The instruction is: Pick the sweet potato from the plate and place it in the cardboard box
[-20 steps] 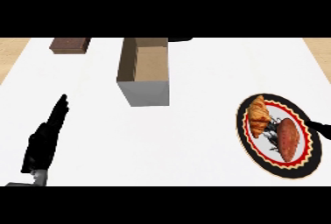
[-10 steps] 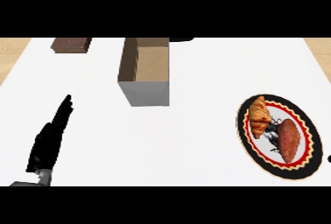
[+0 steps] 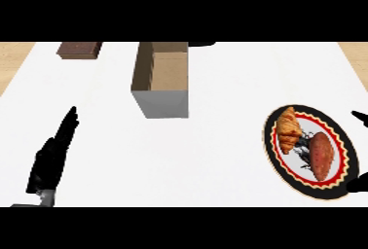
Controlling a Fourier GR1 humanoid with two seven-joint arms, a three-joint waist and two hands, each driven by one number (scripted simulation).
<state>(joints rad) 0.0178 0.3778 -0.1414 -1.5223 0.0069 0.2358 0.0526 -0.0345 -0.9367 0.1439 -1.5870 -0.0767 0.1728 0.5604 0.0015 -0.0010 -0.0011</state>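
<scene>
1. Head view shows the reddish-brown, tapered sweet potato (image 3: 322, 154) lying on the round plate with a black rim and a red scalloped border (image 3: 343, 194), untouched, just beside a golden-brown croissant (image 3: 288, 129) on the same plate.
2. Only black tips of the right hand (image 3: 358, 116) show at the view's right edge, one beyond the plate's far side and one, near its lower side, over the rim; whether its fingers are open or curled cannot be told, and nothing shows in its hold.
3. At the lower left, the left hand (image 3: 52, 158) rests with straight fingers pointing up the white counter (image 3: 215, 146), holding nothing and well apart from everything else.
4. Up the counter from those left fingers, and well apart from the plate, stands the open-topped tan cardboard box (image 3: 162, 78); a small dark brown block (image 3: 79, 49) lies beyond it to the left.
5. Judged from this, the task is at its reach step: the pick is not yet made.
6. Next, the right hand needs to come in over the plate and close round the sweet potato alone, sparing the croissant, then carry it across to the box.
</scene>
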